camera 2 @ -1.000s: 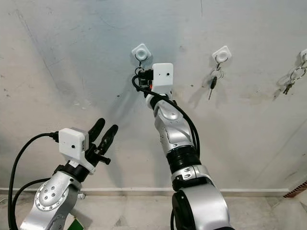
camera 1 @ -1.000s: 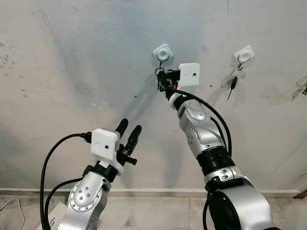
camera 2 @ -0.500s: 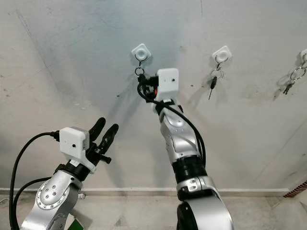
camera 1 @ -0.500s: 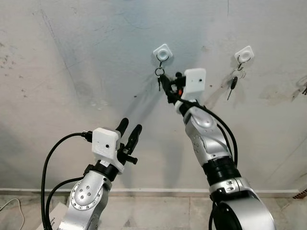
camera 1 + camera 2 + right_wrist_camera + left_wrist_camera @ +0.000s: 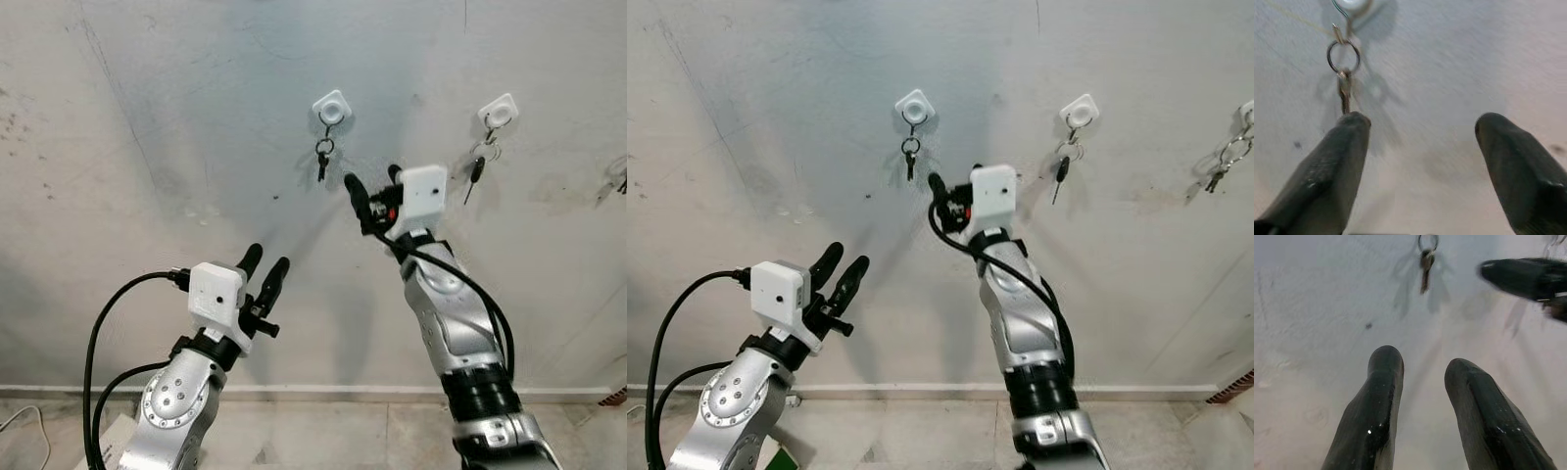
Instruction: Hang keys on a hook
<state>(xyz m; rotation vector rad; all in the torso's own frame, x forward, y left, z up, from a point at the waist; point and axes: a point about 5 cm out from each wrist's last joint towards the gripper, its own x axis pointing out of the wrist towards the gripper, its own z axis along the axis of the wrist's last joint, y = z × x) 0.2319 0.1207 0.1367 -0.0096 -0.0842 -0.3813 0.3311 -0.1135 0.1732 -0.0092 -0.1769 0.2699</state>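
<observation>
The keys [image 5: 320, 162] hang from the hook [image 5: 332, 107] on the wall [image 5: 147, 117]. Just right of them and lower, the right gripper [image 5: 371, 186] is spread wide and empty; the left gripper [image 5: 263, 269], lower left, is parted too. The hanging looks done, so the next move is likely drawing the right arm clear without brushing the keys.

Hook [image 5: 1354, 4] cut off by frame edge in right wrist view, only lower part seen; ring and keys [image 5: 1344, 73] there soft with blur. Far-right key bunch [image 5: 617, 182] clipped at edge in left eye view, too small to count. Key teeth at middle hook [image 5: 909, 155] too small to read. Right gripper [image 5: 373, 183] far fingertip partly hidden behind white camera housing [image 5: 424, 191].
</observation>
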